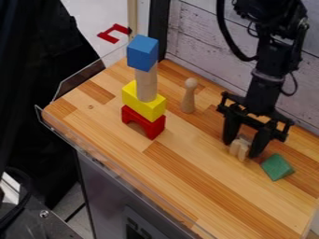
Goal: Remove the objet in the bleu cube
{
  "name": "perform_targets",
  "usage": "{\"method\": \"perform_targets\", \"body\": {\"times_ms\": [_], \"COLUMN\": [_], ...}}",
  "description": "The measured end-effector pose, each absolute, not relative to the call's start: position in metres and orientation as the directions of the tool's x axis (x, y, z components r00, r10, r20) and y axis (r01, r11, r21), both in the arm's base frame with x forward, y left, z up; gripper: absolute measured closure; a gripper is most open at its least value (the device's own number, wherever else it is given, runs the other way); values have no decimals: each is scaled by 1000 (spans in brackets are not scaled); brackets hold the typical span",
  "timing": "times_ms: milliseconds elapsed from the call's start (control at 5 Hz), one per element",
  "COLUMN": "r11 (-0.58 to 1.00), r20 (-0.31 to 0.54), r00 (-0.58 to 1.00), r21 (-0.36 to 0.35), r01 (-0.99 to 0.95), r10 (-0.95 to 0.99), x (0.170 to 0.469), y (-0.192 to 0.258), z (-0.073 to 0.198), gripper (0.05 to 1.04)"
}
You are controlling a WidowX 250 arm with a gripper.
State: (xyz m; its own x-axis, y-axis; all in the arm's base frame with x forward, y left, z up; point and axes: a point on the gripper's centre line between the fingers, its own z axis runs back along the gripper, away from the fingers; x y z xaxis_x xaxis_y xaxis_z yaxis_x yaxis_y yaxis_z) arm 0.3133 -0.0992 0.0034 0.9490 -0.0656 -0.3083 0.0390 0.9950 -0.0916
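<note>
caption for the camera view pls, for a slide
Blue cube tops a block tower on the table; the gripper hangs at a small wooden piece.

A robot arm (268, 60) suggests a lab.

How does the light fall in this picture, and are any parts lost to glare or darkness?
In the camera view, the wooden tabletop is well lit, without washed-out glare; the blue cube's top looks lighter than its sides; the far left sinks almost to black; the black gripper shows little surface detail.
</note>
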Motion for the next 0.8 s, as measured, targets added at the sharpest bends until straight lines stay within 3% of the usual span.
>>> {"method": "perform_targets", "body": {"times_ms": [200, 400, 600, 800], "r11": [998, 995, 992, 993], "r20": [-247, -90, 4, 11], "r00": [969, 993, 993, 994], "r21": [-59, -47, -44, -38], "r01": [-33, -86, -115, -112], "r10": [17, 82, 115, 113], "x": [307, 301, 294, 290], "y": [-93, -85, -78, -74], "z": [26, 74, 109, 118], "gripper": [89, 85, 85, 85]}}
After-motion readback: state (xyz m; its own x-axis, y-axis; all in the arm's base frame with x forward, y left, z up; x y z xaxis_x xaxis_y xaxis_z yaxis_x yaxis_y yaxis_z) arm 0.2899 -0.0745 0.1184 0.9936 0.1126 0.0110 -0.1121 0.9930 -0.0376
